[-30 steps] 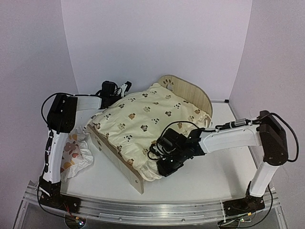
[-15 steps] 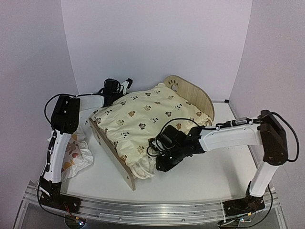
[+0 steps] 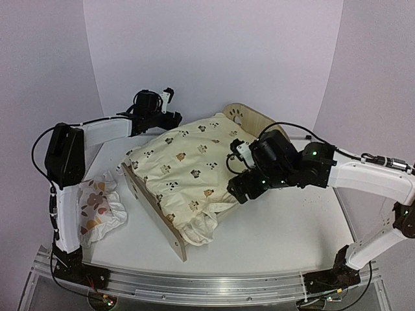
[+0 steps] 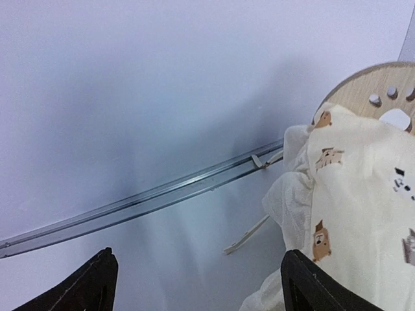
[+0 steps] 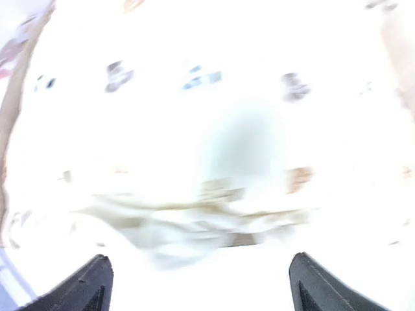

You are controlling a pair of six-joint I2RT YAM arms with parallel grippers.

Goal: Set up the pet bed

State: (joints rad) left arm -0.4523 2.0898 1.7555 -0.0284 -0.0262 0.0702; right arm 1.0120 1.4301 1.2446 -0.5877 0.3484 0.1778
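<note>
On the white table [image 3: 279, 240], mid-surface and set at a slant: small light-wood pet bed [image 3: 146, 194], arched paw-cutout headboard [image 3: 259, 123] at the far right, low footboard [image 3: 170, 232] toward the near left. Draped over it, hiding the base: cream ruffled animal-print cushion [image 3: 188, 162], one corner spilling past the near right side. Left of the footboard, on the table: small white pillow with orange-brown prints [image 3: 97, 208]. Above the bed's far left corner: left gripper [image 3: 170, 107], fingers spread wide, nothing between them. Over the cushion's right edge: right gripper [image 3: 245, 188], likewise spread and empty; its wrist view blurred.
</note>
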